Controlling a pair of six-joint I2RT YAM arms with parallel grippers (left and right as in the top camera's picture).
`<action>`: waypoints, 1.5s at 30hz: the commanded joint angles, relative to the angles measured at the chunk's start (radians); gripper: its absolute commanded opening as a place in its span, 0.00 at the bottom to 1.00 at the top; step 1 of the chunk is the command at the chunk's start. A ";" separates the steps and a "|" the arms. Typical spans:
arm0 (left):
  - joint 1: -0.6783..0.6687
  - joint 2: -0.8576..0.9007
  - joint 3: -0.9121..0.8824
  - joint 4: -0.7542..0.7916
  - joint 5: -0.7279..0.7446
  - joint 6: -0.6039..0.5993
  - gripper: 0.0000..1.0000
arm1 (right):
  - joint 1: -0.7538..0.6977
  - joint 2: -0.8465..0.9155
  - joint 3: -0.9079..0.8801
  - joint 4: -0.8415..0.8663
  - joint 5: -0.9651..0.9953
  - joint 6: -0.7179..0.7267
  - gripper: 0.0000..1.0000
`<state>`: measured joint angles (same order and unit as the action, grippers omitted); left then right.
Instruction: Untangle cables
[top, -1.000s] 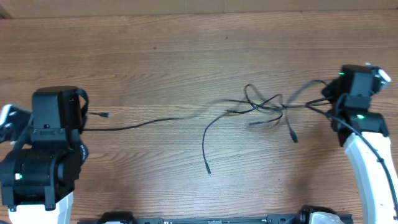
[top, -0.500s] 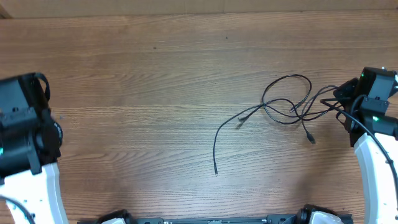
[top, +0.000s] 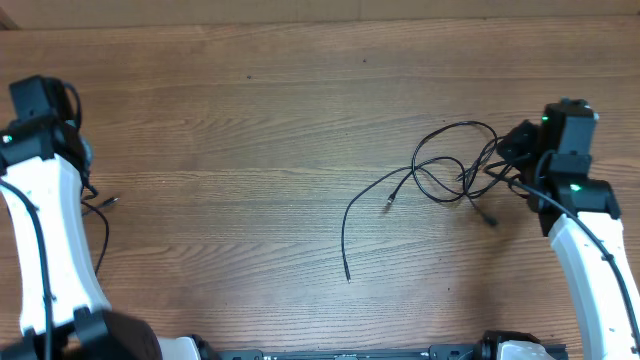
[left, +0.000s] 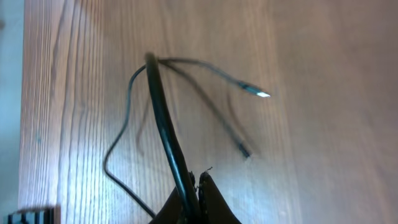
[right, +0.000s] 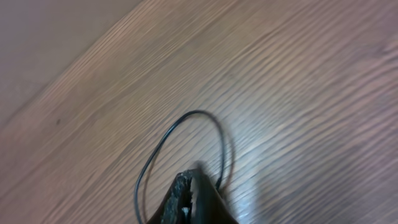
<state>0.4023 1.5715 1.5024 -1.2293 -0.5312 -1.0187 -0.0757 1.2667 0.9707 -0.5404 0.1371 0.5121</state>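
1. Left gripper (left: 194, 199) is clamped tight on one black cable (left: 163, 118), its plug ends (left: 258, 93) dangling just ahead.
2. Right gripper (right: 194, 194) is pinched on the cable tangle (top: 450, 165), which sprawls over the worktop (top: 250, 120) beside it.

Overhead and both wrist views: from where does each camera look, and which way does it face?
Overhead: fixed above, looking straight down on the table and tangled cables; left arm and right arm show at the sides.
Left wrist: on that arm, looking down past the left gripper, shut on a single cable.
Right wrist: likewise, past the right gripper, shut on a cable loop.
Shared: overhead and left wrist both show the single cable's plug.
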 joint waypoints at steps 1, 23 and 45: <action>0.084 0.057 0.020 0.002 0.066 0.017 0.04 | 0.050 -0.019 0.026 0.005 -0.011 -0.021 0.04; 0.199 0.146 0.188 0.018 1.469 0.614 1.00 | 0.259 -0.021 0.026 -0.013 -0.337 -0.197 0.04; -0.332 0.112 0.190 0.017 1.415 0.924 1.00 | 0.305 -0.012 0.172 0.055 -0.756 0.023 1.00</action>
<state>0.1020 1.7164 1.6775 -1.2221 0.8646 -0.1272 0.2272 1.2598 1.1275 -0.4725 -0.6487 0.4633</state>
